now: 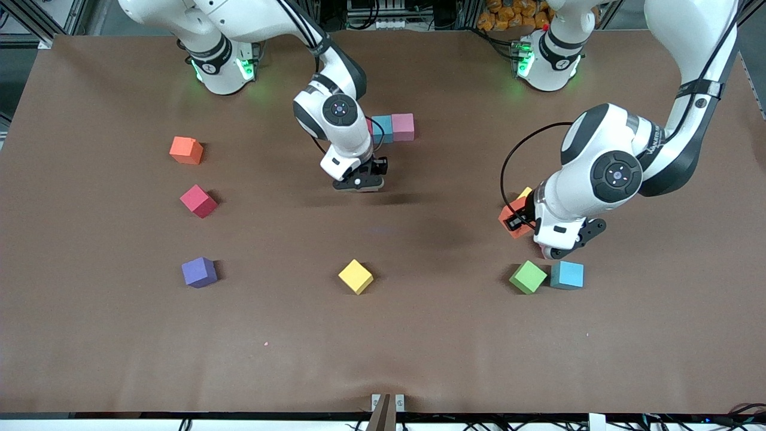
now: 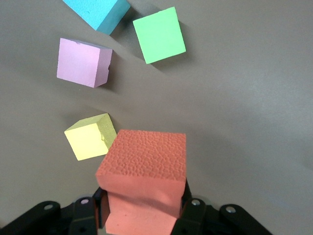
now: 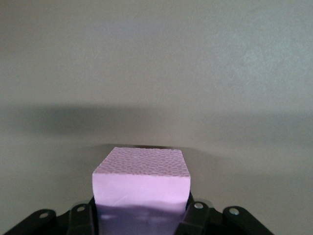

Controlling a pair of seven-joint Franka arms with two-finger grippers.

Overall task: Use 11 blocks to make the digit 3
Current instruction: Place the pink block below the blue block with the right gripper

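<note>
Your yellow block (image 1: 355, 276) sits nearest, untouched. Left hand (image 1: 519, 222) pinches an orange block (image 2: 143, 164); right hand (image 1: 359, 179) pinches a pink block (image 3: 141, 181). Next, set both beside the teal-pink pair (image 1: 393, 127).

We see our left pincer (image 2: 145, 208) clamping an orange block (image 2: 144, 169); below, seemingly apart, lie yellow (image 2: 90, 137), pink (image 2: 82, 62), green (image 2: 159, 35) and teal (image 2: 100, 12) blocks.

In the front view, the right gripper (image 1: 359, 182) is screened by its own wrist housing, so the pale pink foam cube (image 3: 141, 183) clamped between its fingers appears only in the right wrist view, where the lower part of the cube is cut off by the picture's edge. The left arm's wrist covers most of the orange foam cube (image 1: 513, 216) held in the left gripper (image 1: 522, 220), and all but one corner of the small yellow foam cube (image 1: 525, 193) beside it. A pink foam cube (image 2: 82, 62) seen in the left wrist view can barely be made out in the front view, and the teal-blue foam cube (image 2: 100, 12) is cut off at that wrist view's edge.
</note>
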